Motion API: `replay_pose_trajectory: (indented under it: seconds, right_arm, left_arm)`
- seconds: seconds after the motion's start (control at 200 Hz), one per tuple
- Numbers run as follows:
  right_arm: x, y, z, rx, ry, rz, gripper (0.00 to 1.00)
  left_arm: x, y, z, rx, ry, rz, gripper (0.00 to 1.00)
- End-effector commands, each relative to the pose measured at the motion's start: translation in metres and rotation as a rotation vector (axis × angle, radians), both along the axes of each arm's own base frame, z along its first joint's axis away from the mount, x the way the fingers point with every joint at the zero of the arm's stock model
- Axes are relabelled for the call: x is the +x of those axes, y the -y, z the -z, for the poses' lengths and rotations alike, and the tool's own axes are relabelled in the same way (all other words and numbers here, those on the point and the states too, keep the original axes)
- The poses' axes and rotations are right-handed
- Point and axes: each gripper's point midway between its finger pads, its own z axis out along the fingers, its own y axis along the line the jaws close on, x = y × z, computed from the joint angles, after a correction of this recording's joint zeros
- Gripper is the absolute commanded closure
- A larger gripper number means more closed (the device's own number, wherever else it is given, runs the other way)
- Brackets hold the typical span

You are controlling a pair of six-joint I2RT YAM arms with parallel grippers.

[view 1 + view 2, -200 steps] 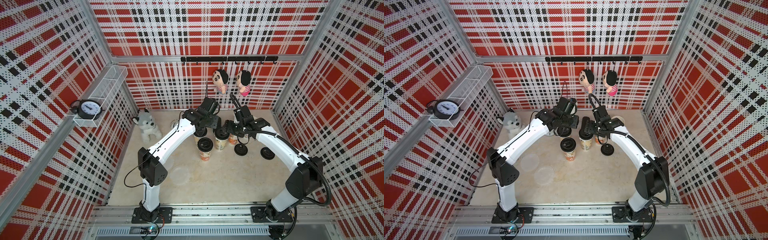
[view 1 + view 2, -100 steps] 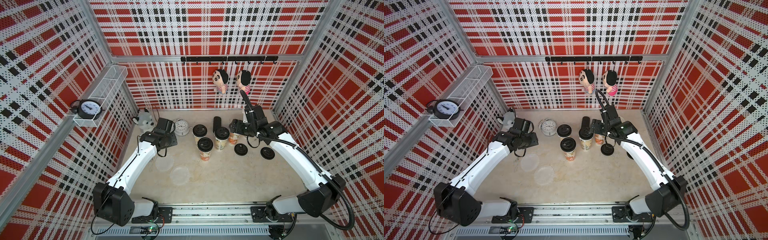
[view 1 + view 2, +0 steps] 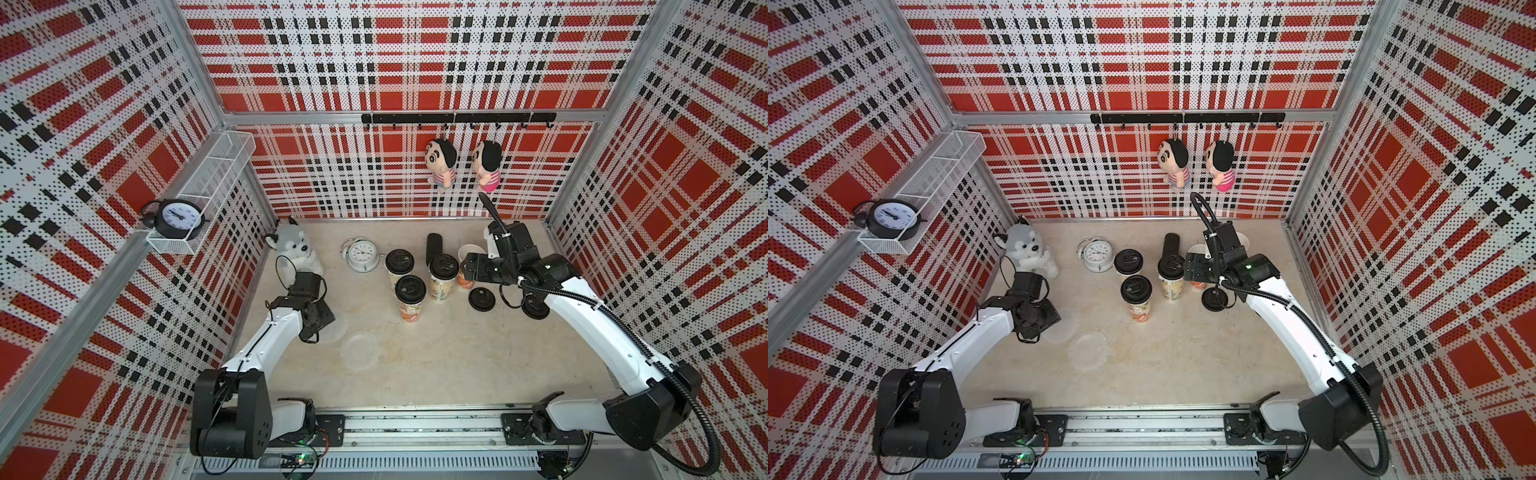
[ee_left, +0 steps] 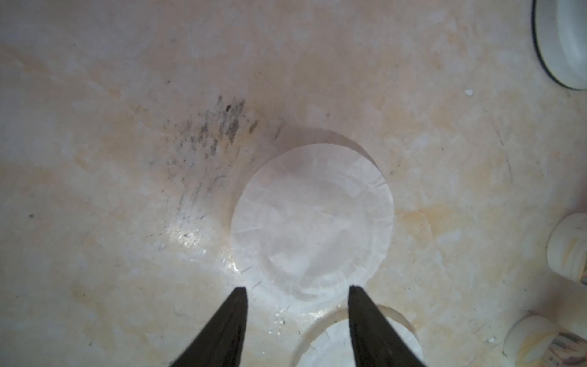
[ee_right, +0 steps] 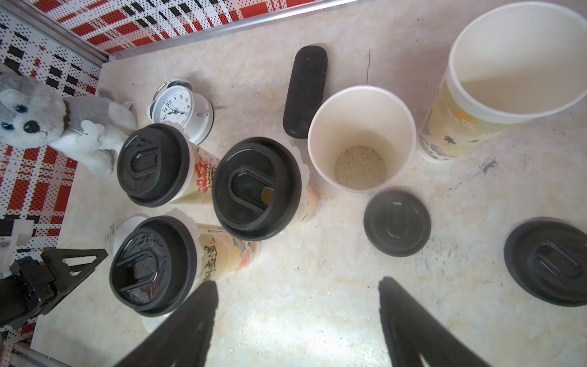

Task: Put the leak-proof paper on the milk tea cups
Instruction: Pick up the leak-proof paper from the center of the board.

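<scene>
- You have five milk tea cups (image 5: pixel 360 127): three capped, two open, grouped on the tabletop (image 5: pixel 317 302).
- Five black lids (image 5: pixel 257 187): three fitted on cups, two loose beside the open cups.
- Two loose sheets of leak-proof paper (image 4: pixel 313 222) lie flat on the tabletop, apart from the cups; frilled white edges under the fitted lids may be more sheets.
- Your left tool (image 4: pixel 297 287) hangs just over those two sheets, spread apart, holding nothing.
- Your right tool (image 5: pixel 297 283), spread wide and empty, hangs above the cups.
- Chinese characters run down one capped cup; too blurred to read.
</scene>
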Motion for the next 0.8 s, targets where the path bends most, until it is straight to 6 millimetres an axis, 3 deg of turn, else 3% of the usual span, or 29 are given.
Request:
replay_pose_trajectory:
  seconds: [0.0, 0.23, 0.792]
  right_arm:
    - [0.0, 0.004, -0.006, 0.011, 0.026, -0.012, 0.17]
    - [0.002, 0.009, -0.003, 0.016, 0.021, -0.004, 0.17]
    - [0.009, 0.02, 0.017, 0.022, -0.007, 0.01, 0.17]
  left_arm:
    - [0.005, -0.005, 0.006, -0.008, 0.032, -0.059, 0.45]
    - [-0.006, -0.011, 0.032, 0.016, -0.038, -0.095, 0.49]
    - [-0.022, -0.016, 0.057, 0.051, -0.143, -0.117, 0.53]
